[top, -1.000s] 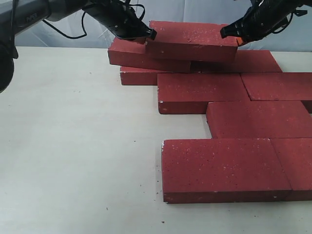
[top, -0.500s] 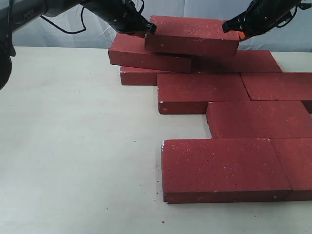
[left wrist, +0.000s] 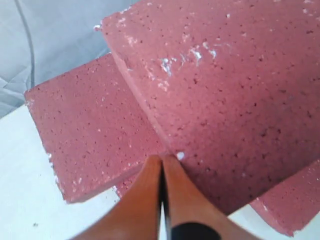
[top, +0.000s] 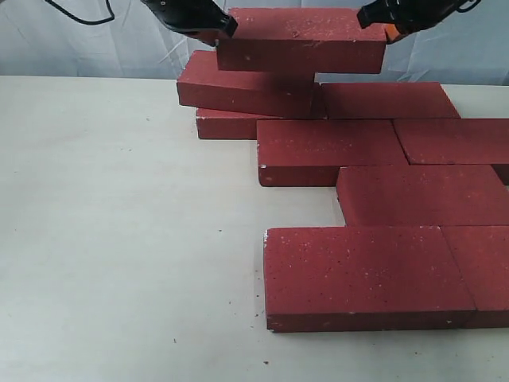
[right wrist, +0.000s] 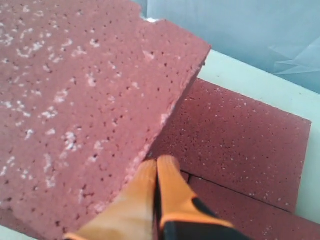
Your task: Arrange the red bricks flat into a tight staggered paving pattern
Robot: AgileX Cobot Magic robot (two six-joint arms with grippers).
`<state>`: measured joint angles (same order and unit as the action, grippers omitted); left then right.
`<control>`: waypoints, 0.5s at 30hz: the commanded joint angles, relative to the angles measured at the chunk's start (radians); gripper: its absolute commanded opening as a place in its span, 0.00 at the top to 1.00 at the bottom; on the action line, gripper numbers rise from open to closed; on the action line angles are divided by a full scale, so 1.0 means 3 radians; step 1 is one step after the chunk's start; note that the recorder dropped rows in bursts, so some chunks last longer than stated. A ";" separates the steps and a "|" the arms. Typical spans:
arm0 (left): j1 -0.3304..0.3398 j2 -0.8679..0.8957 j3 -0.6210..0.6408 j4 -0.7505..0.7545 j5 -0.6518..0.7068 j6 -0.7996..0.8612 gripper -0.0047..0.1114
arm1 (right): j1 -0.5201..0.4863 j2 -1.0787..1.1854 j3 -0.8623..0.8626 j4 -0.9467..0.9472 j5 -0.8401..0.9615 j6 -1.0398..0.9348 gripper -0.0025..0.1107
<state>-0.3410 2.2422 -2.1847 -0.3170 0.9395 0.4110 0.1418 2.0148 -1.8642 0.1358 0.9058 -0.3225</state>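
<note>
brick [top: 298, 40] only pinched end-to-end between clenched-empty left gripper [top: 225, 26] and right gripper [top: 367, 16]; any squeeze loss or tilt drops it onto stack [top: 246, 89].

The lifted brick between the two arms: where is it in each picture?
Exterior view: lifted brick, top middle, above the other bricks.
Left wrist view: fills the upper right.
Right wrist view: fills the left.
Shared landmark: the white table.

The left gripper [left wrist: 162, 172] and right gripper [right wrist: 156, 172] have orange, black-based fingers [right wrist: 176, 192].
</note>
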 commanded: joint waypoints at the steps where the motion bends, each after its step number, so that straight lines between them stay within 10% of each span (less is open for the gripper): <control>1: -0.0038 -0.0262 0.0277 -0.0054 0.0089 -0.0036 0.96 | 0.0033 -0.0240 0.0290 0.0122 -0.0089 0.0016 0.99; 15: -0.0038 -0.2085 0.3156 -0.0136 -0.1096 -0.0029 0.96 | 0.0886 -0.0886 0.1612 0.0377 -0.0581 0.0073 0.99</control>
<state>-0.3370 1.6835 -1.3366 -0.2799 0.6895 0.4042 0.3468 1.7595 -1.3978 0.1694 0.7919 -0.3095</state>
